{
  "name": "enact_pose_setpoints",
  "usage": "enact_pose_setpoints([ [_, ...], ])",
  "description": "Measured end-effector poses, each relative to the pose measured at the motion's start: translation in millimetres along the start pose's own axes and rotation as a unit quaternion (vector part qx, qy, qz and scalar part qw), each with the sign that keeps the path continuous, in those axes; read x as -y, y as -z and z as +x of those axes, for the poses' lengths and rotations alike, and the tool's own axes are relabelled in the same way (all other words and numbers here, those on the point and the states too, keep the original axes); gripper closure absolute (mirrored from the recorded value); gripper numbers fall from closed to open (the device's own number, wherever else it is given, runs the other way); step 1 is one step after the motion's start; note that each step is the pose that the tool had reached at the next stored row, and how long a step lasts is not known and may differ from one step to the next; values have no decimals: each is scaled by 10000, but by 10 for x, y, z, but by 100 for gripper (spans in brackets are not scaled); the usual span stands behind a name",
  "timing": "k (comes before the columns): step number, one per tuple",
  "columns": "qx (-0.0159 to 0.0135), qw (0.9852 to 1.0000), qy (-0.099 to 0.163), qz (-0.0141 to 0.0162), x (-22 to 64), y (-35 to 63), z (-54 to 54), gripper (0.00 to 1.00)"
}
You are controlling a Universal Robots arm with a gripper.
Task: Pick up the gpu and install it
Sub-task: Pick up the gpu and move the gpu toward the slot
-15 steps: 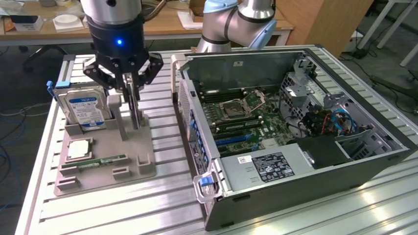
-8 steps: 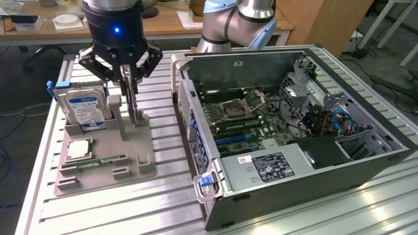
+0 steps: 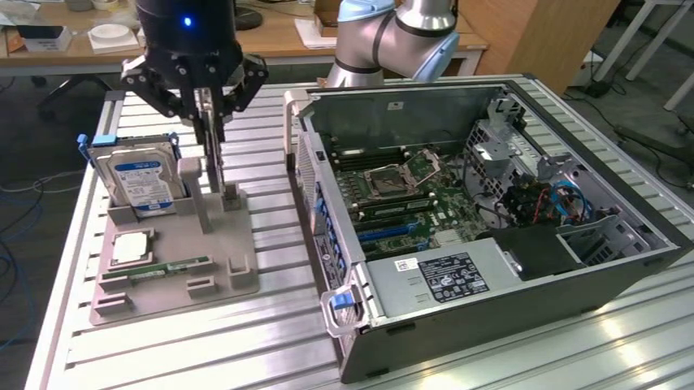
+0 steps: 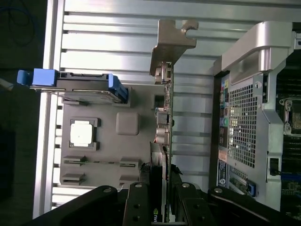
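At the exterior view's left stands the hard drive (image 3: 136, 175). Just right of it, my tool (image 3: 211, 138) pinches the gpu (image 3: 223, 180), edge-on above the grey holder (image 3: 174, 276). Its faces are hidden and its lower edge is hard to make out. The open computer case (image 3: 488, 203) sits rightmost.

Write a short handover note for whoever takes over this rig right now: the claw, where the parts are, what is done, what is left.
Claw: closed on the graphics card, one finger on each face.
Graphics card: held on edge above the grey holder, next to the hard drive.
Computer case: lying open, on the exterior view's right of the holder.
Done: the card is gripped.
Left: the card is not yet fitted in the case.
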State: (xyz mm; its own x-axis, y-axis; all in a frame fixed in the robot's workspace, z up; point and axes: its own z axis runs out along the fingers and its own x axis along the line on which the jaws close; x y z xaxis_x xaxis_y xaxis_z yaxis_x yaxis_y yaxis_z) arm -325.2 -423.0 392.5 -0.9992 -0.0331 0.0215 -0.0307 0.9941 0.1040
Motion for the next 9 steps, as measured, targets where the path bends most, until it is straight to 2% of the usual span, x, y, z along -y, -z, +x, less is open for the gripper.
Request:
enact_pose_setpoints([
  [4, -31, 10000, -21, 5, -18, 168, 4, 73],
  [9, -75, 10000, -36, 26, -39, 373, 6, 73],
])
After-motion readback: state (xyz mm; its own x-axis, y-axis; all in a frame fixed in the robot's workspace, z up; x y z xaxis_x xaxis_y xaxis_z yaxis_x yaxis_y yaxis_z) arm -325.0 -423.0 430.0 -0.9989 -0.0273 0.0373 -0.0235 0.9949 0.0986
